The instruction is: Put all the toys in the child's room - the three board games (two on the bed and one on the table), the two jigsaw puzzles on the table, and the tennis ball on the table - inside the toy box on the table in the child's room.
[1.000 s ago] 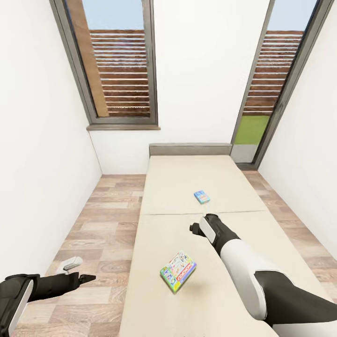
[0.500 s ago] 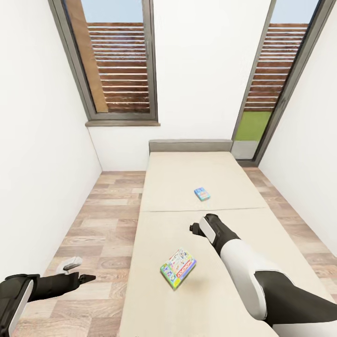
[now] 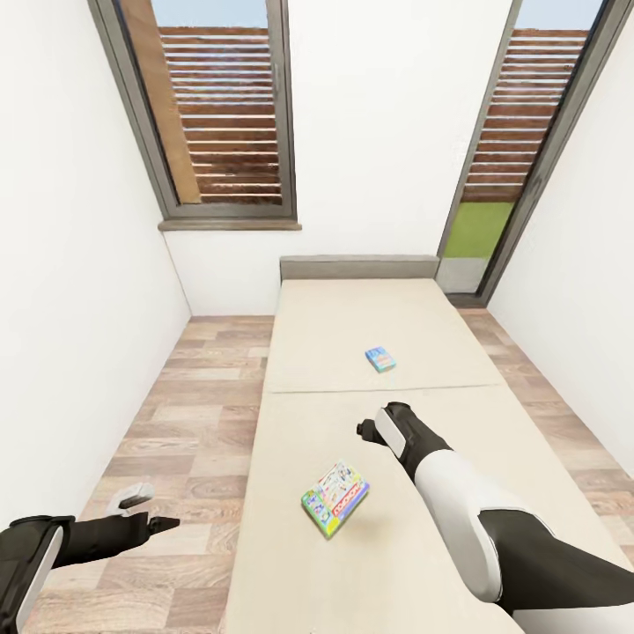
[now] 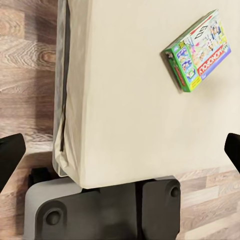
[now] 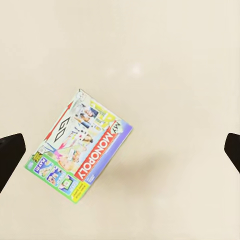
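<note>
my right gripper (image 5: 120,150) hangs spread wide above the near board game (image 5: 80,145) on the bed (image 3: 423,352). it looks light and stiff, lying flat, so i'd pinch across its short sides.

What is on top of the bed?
Two board games lie flat on the bed: the nearer board game and the farther board game. The right hand hovers between them. Under the boxes is hidden.
</note>
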Available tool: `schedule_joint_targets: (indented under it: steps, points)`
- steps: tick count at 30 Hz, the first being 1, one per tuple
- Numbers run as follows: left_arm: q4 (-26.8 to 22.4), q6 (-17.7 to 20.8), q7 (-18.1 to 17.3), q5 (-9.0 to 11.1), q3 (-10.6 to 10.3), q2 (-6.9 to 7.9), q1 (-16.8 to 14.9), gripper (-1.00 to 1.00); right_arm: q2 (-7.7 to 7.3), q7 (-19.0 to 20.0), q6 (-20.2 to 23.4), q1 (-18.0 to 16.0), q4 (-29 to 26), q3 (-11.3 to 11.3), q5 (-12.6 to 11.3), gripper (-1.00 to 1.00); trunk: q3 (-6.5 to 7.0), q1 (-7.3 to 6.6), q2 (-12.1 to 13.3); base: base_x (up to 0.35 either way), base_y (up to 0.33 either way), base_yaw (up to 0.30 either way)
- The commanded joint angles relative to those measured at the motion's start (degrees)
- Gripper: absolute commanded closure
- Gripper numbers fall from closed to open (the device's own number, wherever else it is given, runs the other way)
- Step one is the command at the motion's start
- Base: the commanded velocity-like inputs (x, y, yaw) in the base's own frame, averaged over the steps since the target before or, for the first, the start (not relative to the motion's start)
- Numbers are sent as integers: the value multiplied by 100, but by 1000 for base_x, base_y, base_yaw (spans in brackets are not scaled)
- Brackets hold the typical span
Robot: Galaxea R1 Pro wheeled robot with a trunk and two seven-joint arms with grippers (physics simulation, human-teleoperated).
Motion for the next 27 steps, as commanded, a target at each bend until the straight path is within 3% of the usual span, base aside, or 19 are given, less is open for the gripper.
schedule_joint_targets:
  steps: [1,27]
  points:
    - [-3,42,-19,-3,5,0,-5,-100,6,-40,12,-4,-9,-34,-38,-100,-21,3,-12,0,0,0]
    - [-2,42,9,-12,0,-6,-5,-100,6,-31,7,-4,-10,-26,-21,-100,-266,3,-12,0,0,0]
